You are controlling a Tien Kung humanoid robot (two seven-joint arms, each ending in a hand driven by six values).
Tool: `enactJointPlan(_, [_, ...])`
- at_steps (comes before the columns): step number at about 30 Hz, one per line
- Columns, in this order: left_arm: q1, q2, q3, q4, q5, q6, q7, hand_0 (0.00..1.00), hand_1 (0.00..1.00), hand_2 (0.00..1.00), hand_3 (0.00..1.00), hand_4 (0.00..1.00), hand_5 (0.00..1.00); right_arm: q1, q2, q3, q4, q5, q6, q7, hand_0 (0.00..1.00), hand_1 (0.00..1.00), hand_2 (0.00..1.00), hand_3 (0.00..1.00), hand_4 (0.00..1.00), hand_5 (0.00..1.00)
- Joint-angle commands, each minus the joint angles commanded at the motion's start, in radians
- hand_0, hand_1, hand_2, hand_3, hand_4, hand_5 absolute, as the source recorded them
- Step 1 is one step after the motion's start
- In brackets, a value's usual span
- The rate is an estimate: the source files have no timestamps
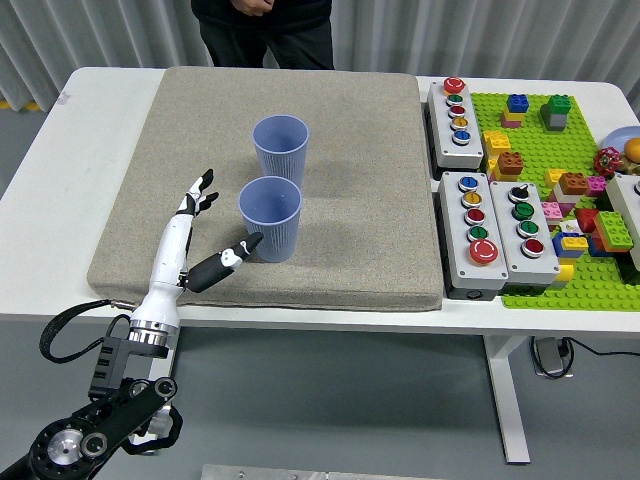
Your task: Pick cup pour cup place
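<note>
Two blue ribbed paper cups stand upright on the grey mat (350, 150). The near cup (270, 218) is just in front of the far cup (280, 147). My left hand (212, 228) is held open above the mat to the left of the near cup, fingers spread. Its thumb tip (250, 241) reaches toward the base of that cup, and whether it touches I cannot tell. The fingertips (203, 188) point up the mat, apart from the cup. The right arm does not show.
Grey button boxes (488, 225) sit right of the mat, with a green baseplate (560, 160) full of toy bricks beyond. A person in dark clothes (262, 30) stands at the far edge.
</note>
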Motion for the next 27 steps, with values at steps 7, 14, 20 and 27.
enactJointPlan(7, [0.030,0.018,-0.034,-0.064,-0.031,-0.010,-0.010,0.778,0.814,0.995,0.998,0.998,0.675,-0.004,0.001,0.004,0.000,-0.007,0.001,0.000,0.675,0.620,0.569,0.560,0.002,0.158])
enactJointPlan(14, [0.037,0.012,-0.080,-0.168,-0.200,0.014,-0.097,0.764,0.796,0.971,0.998,0.930,0.919,0.002,0.001,0.007,-0.001,-0.007,0.000,0.000,0.675,0.619,0.570,0.560,0.002,0.157])
enactJointPlan(20, [0.036,0.012,-0.102,-0.272,-0.267,0.015,-0.124,0.749,0.783,0.956,0.972,0.834,0.998,0.004,0.002,0.009,-0.001,-0.008,-0.001,0.000,0.675,0.619,0.570,0.560,0.002,0.158])
enactJointPlan(27, [0.037,0.027,-0.099,-0.364,-0.332,0.015,-0.119,0.727,0.763,0.934,0.929,0.790,0.998,0.007,0.003,0.007,-0.001,-0.003,-0.004,-0.001,0.675,0.620,0.570,0.560,0.002,0.157])
